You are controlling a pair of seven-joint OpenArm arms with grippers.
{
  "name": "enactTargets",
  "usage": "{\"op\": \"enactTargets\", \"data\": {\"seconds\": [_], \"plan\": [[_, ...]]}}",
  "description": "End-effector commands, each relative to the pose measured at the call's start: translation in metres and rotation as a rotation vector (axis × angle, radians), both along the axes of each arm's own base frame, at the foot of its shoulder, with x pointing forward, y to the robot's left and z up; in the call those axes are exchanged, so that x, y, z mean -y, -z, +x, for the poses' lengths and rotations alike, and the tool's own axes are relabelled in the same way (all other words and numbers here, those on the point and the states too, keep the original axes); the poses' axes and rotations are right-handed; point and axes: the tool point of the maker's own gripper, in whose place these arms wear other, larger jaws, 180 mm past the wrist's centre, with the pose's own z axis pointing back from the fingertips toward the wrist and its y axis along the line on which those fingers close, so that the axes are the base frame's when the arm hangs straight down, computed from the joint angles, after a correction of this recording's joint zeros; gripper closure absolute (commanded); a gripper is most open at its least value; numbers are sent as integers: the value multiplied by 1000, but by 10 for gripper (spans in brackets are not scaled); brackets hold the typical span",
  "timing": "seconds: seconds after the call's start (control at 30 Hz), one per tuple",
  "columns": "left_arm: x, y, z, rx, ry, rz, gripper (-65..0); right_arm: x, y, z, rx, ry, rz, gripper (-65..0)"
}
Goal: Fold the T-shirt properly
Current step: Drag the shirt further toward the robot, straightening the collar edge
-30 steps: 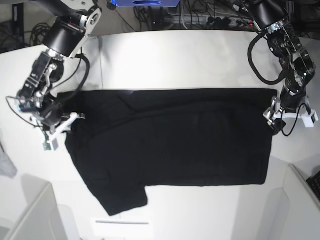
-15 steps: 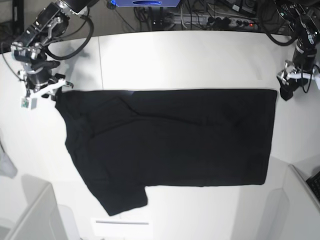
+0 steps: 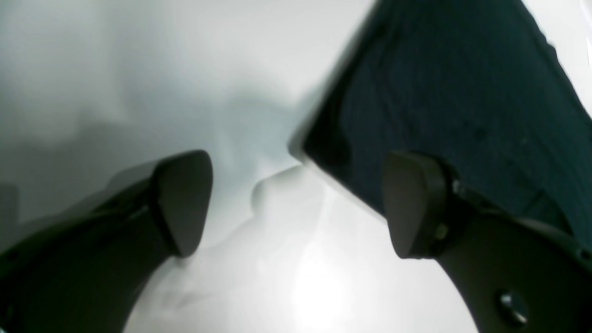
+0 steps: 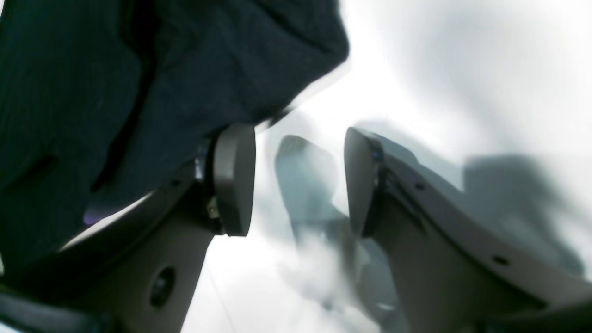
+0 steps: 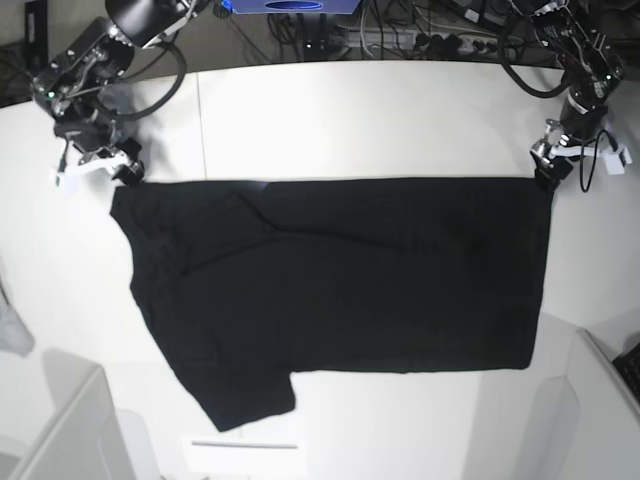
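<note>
The black T-shirt (image 5: 340, 285) lies spread flat on the white table (image 5: 380, 120), plain side up, with one sleeve pointing toward the front left. My right gripper (image 5: 95, 168) hovers at the shirt's far left corner. In the right wrist view that gripper (image 4: 298, 180) is open with only table between its fingers, and the cloth (image 4: 138, 69) lies just to its left. My left gripper (image 5: 560, 160) is at the far right corner. It (image 3: 296, 203) stands open, one finger (image 3: 411, 203) over the shirt's corner (image 3: 439, 92).
A pale grey cloth scrap (image 5: 10, 332) lies at the left edge. White bins stand at the front left (image 5: 70, 430) and front right (image 5: 600, 400). Cables and a power strip (image 5: 440, 42) run behind the table. A white sheet (image 5: 245, 445) lies by the front edge.
My right gripper opened and moved back from above the shirt's left side to the far left corner. My left gripper moved from the right hem to the far right corner.
</note>
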Motion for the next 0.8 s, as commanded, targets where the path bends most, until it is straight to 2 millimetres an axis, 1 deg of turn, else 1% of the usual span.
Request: {"op": "enactTargets", "data": {"seconds": [0.0,0.1,0.2,0.27,0.33,0.47,0.57,0.7,0.77], "plan": [[-8,-9,7,29,-3,17,-555,9,-9,12,39,4,-14,-293],[-8,-3,12,30,-12,-5,-555,10,-2,17,29,3,14,-290],[-8,-3,13,31,-12,-7,-555,9,3,18,23,5,32,-290],[0,-3,22,37,15,-11,-555,8,4,20,23,5,39,-290],[6,-3,27,38,31,-17,-555,7,5,20,21,4,44,-290],[9,-4,33,50,33,-26,-555,4,6,21,20,-1,48,-290],[10,4,35,42,24,-52,-555,4,6,20,19,2,48,-290],[13,21,33,12,8,-97,-555,4,6,20,18,-2,47,-290],[13,23,32,7,8,-101,-555,4,6,21,19,-2,47,-290]]}}
